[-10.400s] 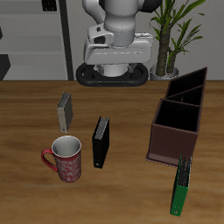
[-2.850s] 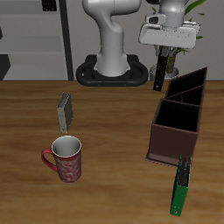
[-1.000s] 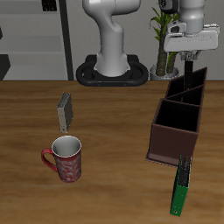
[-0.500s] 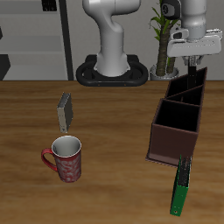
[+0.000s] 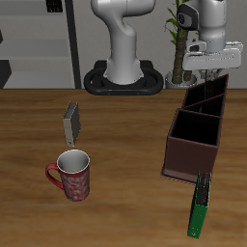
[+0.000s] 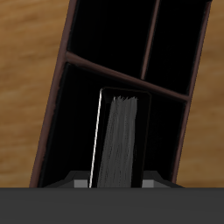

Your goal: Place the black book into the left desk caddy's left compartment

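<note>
Black book (image 6: 122, 140), clear only at wrist, between fingers (image 6: 82, 183).

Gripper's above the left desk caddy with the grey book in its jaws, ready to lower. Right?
Not quite. The gripper above the left desk caddy holds the black book, as the wrist view shows. The grey book stands on the table behind the mug in the exterior view.

A red mug (image 5: 71, 176), grey book (image 5: 71, 123), green book (image 5: 200, 205) and reddish-brown box (image 5: 191, 145) sit on the table (image 5: 125, 207).
</note>
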